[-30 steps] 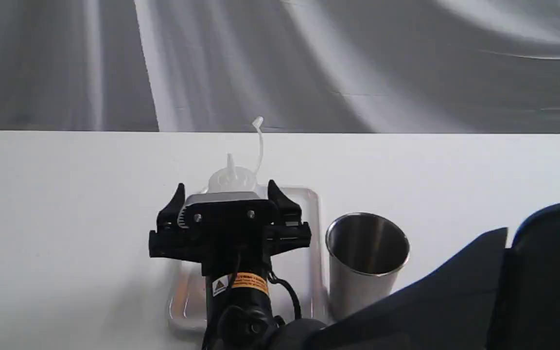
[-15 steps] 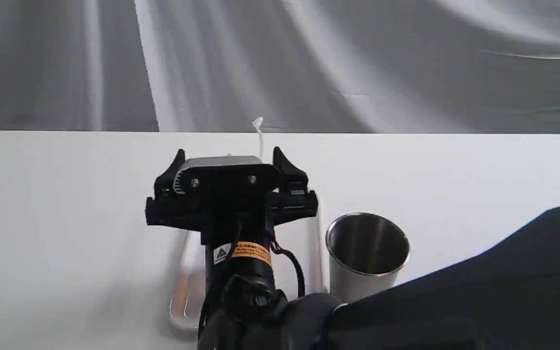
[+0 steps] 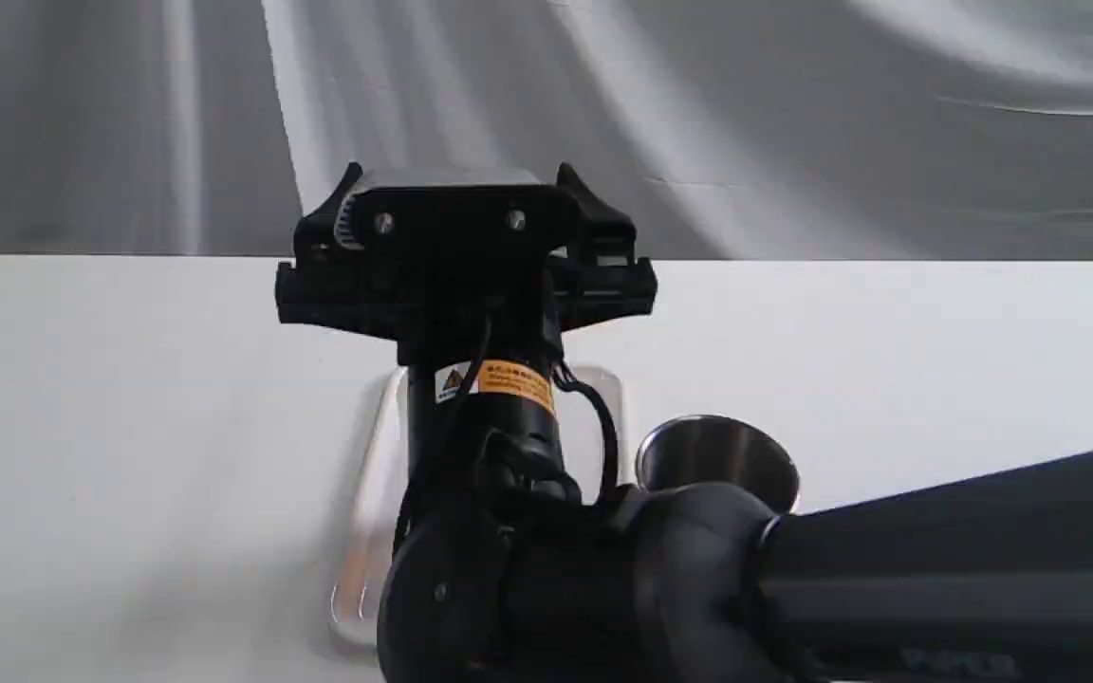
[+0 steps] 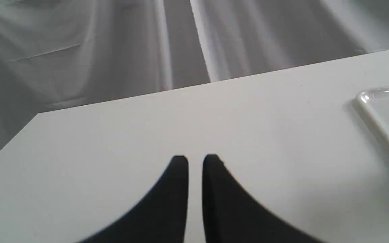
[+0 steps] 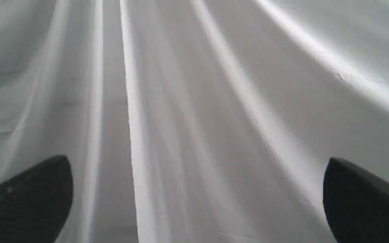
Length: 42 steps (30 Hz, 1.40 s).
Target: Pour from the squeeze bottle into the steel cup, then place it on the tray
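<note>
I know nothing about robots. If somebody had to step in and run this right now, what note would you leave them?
Right end effector: open, empty, raised above the tray, facing the curtain.
Left end effector: nearly shut, empty, over the table, apart from the tray.
Bottle: hidden behind the right arm now; a second ago it stood upright on the tray between its open jaws.
Cup: upright on the table, right of the tray; contents not visible.
Done, apparently: bottle set down and released. Left: probably only withdrawing the arm; check that the cup got filled.
</note>
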Tool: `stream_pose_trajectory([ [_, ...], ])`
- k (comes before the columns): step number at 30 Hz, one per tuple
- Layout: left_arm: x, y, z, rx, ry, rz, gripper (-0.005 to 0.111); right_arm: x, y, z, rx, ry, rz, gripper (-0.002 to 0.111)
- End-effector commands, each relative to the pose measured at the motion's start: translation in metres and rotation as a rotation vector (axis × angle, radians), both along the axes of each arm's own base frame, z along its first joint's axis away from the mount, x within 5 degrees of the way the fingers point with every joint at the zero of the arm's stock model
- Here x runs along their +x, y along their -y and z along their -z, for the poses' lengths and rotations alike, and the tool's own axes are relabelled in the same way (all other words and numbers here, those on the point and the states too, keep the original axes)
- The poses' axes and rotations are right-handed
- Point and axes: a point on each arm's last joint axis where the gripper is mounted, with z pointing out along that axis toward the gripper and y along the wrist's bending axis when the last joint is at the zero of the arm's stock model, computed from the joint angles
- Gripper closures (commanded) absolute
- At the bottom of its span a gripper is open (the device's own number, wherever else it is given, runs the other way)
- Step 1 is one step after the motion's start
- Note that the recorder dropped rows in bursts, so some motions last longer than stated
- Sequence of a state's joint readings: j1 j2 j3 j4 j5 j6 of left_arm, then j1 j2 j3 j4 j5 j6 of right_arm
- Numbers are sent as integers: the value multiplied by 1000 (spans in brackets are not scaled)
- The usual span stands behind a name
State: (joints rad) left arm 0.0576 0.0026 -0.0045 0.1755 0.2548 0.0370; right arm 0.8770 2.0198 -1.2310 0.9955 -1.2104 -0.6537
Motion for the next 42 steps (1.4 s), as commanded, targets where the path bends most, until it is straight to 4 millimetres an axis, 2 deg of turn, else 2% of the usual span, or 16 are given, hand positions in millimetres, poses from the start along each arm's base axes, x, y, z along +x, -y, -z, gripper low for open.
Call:
stream_pose_trajectory([
  [1, 0, 0, 0, -5, 14, -1, 98, -6, 6, -29, 12, 50, 13, 3],
  [9, 0, 0, 0, -7, 14, -1, 98, -35, 13, -93, 10, 138, 5, 3],
  [15, 0, 0, 0, -7, 14, -1, 98, -68, 27, -138, 38, 139, 23, 5],
  [18, 0, 0, 0, -7, 14, -1, 98, -84, 33, -154, 32, 108, 33, 10],
  [20, 0, 0, 0, -5, 14, -1, 98, -97, 37, -163, 2, 75, 36, 20],
  [24, 0, 0, 0, -5, 14, -1, 98, -112, 43, -174, -27, 32, 32, 45],
  [26, 0, 0, 0, -5, 14, -1, 98, -119, 45, -179, -54, 17, 28, 63],
  [32, 0, 0, 0, -7, 14, -1, 98, -126, 45, -179, -176, -29, 33, 106],
  [37, 0, 0, 0, -7, 14, -1, 98, -126, 49, -173, -158, -119, 41, 108],
  [42, 0, 0, 0, -7, 14, -1, 98, -134, 68, -180, -104, -225, 42, 108],
])
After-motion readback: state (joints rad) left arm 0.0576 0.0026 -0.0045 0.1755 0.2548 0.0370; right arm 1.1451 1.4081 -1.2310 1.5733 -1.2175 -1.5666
